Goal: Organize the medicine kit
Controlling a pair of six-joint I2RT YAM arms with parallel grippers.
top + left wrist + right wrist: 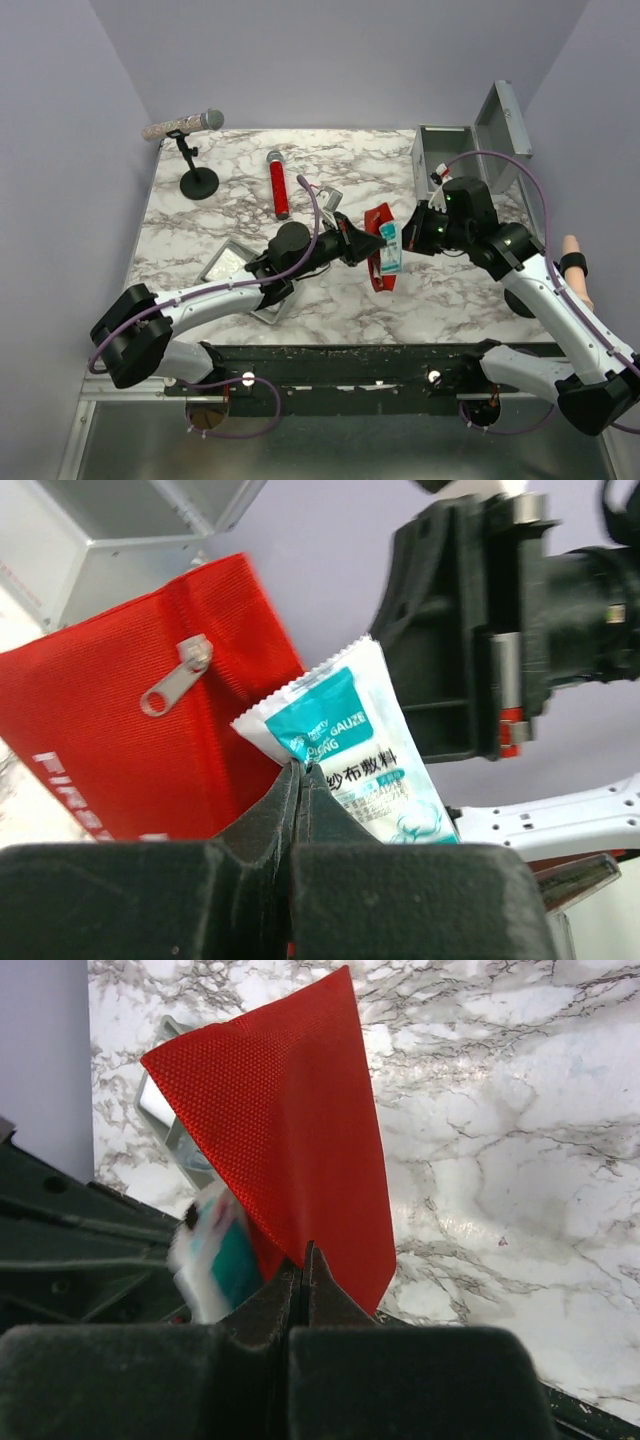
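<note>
Roughly mid-task, I'd judge. The medicine kit (pixel 440 135), a grey metal box, sits upper right of the top view with its lid up and no items seen inside from this angle. Left pincer (pixel 300 775) is clamped on the gauze packet (pixel 350 750), a glossy teal-white sachet with a serrated edge. Right pincer (pixel 307 1260) is clamped on the red pouch (pixel 290 1120), ribbed woven fabric with a metal zipper pull, held mid-frame over the marbled surface (pixel 200 225). Left to do: probably packet into pouch, pouch into kit.
</note>
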